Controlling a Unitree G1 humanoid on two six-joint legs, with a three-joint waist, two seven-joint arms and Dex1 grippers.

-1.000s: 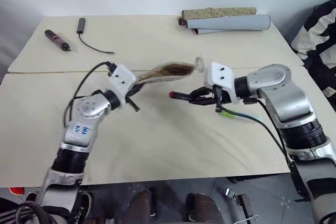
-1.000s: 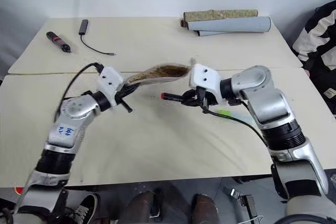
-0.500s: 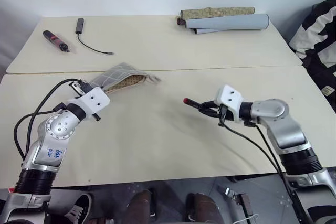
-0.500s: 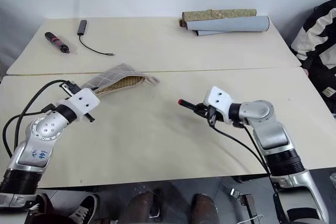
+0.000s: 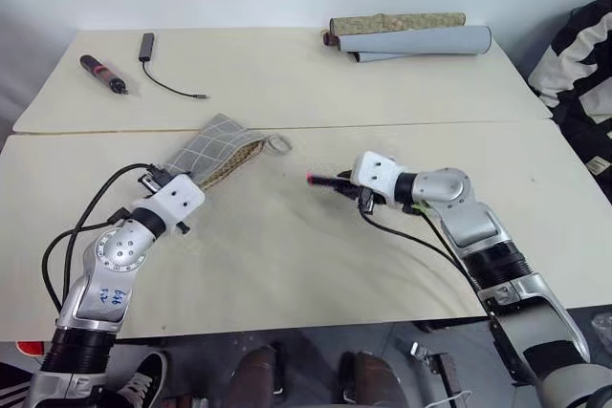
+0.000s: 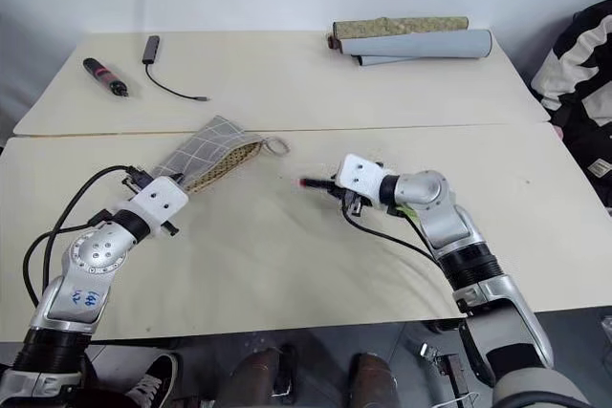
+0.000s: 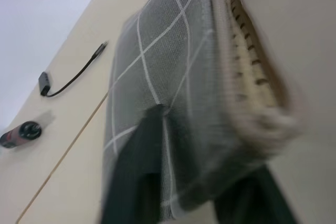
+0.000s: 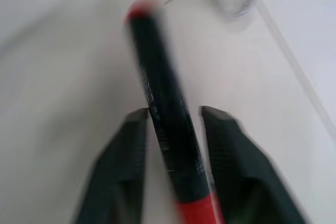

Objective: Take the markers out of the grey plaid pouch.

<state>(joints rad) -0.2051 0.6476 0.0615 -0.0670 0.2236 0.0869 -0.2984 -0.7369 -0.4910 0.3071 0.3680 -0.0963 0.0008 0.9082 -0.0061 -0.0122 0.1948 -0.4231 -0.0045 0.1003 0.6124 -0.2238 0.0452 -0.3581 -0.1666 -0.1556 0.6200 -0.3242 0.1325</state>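
The grey plaid pouch (image 5: 215,145) lies flat on the table, left of centre, its speckled lining showing along the open edge and its loop toward the middle. My left gripper (image 5: 189,179) is at the pouch's near end, its fingers (image 7: 139,171) spread apart with that end (image 7: 173,77) between them. My right gripper (image 5: 337,183) is low over the table at centre. The dark marker with a red end (image 5: 320,180) lies between its parted fingers (image 8: 126,150), and in the right wrist view that marker (image 8: 163,114) has a slim gap beside it. A light green marker (image 6: 405,209) peeks out under my right forearm.
A thick black pen-like tool with a pink band (image 5: 103,74) and a small black plug with a cable (image 5: 148,45) lie at the far left. Rolled mats (image 5: 411,37) sit at the far right edge. A seam (image 5: 382,124) joins the two tabletops. Striped cloth (image 5: 579,54) hangs off to the right.
My left gripper lowered the pouch onto the table and its fingers spread. My right gripper sank toward the table with the dark marker, and its fingers parted.
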